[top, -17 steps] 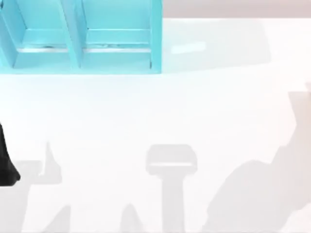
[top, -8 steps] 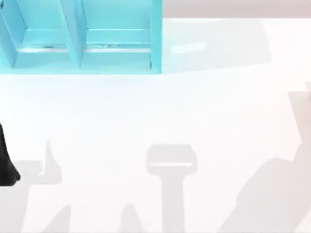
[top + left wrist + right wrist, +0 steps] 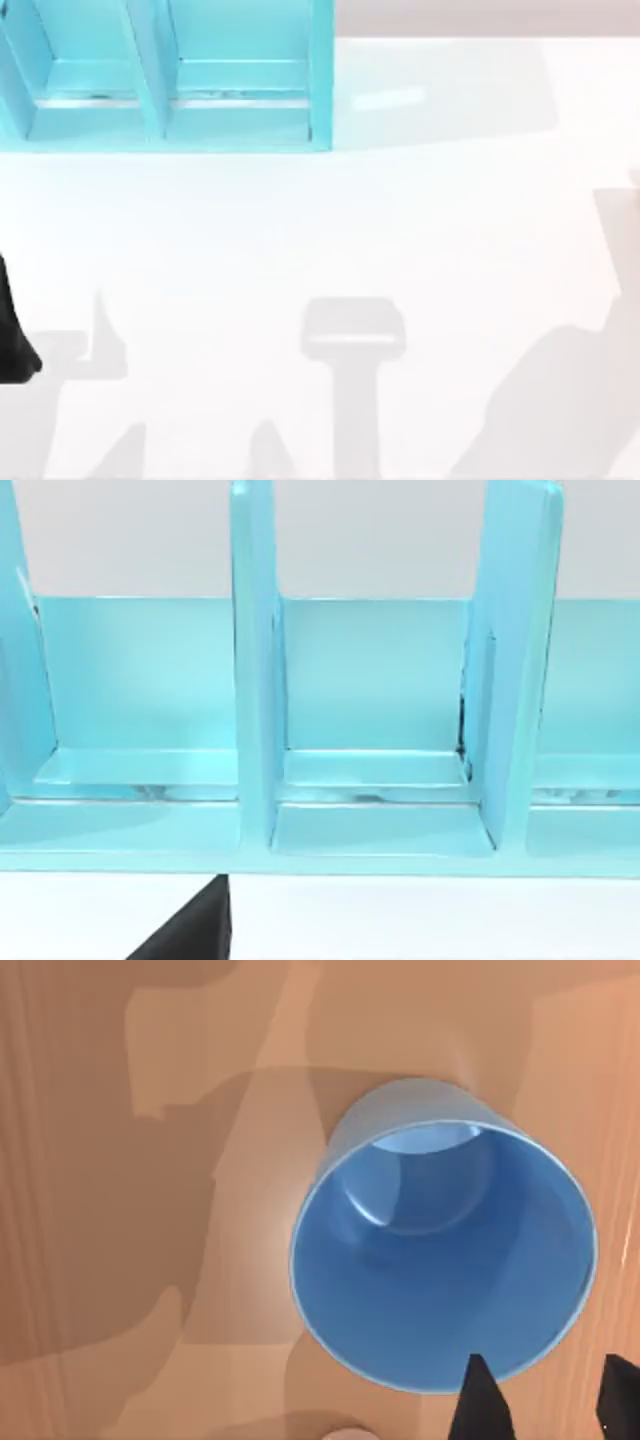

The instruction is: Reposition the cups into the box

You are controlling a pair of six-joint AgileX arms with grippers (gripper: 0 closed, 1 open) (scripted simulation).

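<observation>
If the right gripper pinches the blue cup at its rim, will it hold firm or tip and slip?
The blue cup stands upright and looks empty, so it is probably light. Its wall looks thin and smooth, so a rim pinch may slip or flex a little. It narrows toward the base, so a sideways nudge from the right gripper could tip it.

The right arm's shadow (image 3: 560,400) has slid rightward.

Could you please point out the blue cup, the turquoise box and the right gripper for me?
blue cup (image 3: 440,1260), right wrist view, on its inner wall.
turquoise box (image 3: 320,80), top view, on its right end wall.
right gripper (image 3: 550,1400), right wrist view, midway between its two dark fingertips, beside the cup's rim.
</observation>
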